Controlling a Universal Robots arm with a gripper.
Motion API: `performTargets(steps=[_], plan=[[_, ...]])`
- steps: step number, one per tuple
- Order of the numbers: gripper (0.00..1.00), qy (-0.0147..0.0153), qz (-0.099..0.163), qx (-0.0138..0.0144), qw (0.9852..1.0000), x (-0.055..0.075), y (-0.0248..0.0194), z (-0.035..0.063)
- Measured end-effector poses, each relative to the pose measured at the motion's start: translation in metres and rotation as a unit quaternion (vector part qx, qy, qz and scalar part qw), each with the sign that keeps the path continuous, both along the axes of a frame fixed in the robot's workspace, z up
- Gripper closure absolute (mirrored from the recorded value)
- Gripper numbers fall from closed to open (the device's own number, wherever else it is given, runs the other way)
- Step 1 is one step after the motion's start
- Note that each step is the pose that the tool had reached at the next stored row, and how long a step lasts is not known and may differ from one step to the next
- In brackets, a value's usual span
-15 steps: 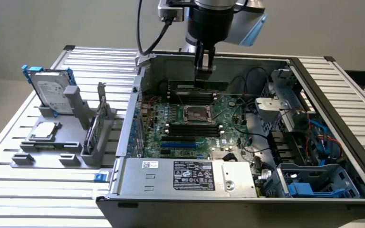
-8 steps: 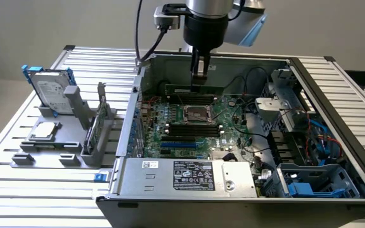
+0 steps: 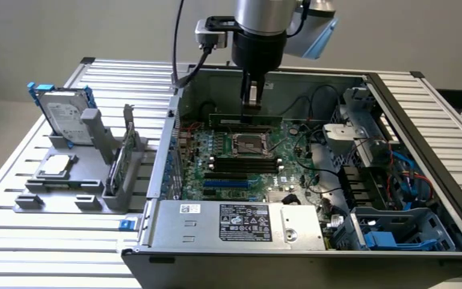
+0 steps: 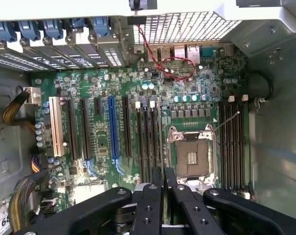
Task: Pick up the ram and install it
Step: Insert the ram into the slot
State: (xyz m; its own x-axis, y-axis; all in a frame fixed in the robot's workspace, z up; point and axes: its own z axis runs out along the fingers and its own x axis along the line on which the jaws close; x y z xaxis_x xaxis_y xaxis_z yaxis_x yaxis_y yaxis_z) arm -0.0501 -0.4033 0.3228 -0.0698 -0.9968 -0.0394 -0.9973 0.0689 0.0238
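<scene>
While gripper [image 3: 251, 108] pinches ram [image 3: 227, 119] at mid-length, board hangs straight below jaws, long axis parallel to DIMM slots [image 3: 247, 164], near bank between CPU socket [image 3: 245, 143] and PCIe slots; seating unclear.

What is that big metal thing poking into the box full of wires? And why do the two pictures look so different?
The big metal thing is a robot arm, and the box is an open computer case. One picture comes from a camera off the arm that sees the whole scene. The other comes from a camera on the arm's wrist, looking at the green board inside the case. At the arm's tip is a gripper, like two fingers pinched together. It seems to hold the ram, a thin green stick with black chips, just above the board. On the slatted table, at the exterior view's left, a grey stand carries a silver hard drive with blue rails and an upright card.
</scene>
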Motion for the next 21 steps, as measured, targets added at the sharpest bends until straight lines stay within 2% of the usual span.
performTargets(steps=[5, 21], plan=[[0.87, 0.0, -0.001, 0.0, 1.0, 0.001, -0.0025, -0.009], [0.87, -0.0007, -0.006, 0.0, 1.0, 0.009, -0.0145, -0.038]])
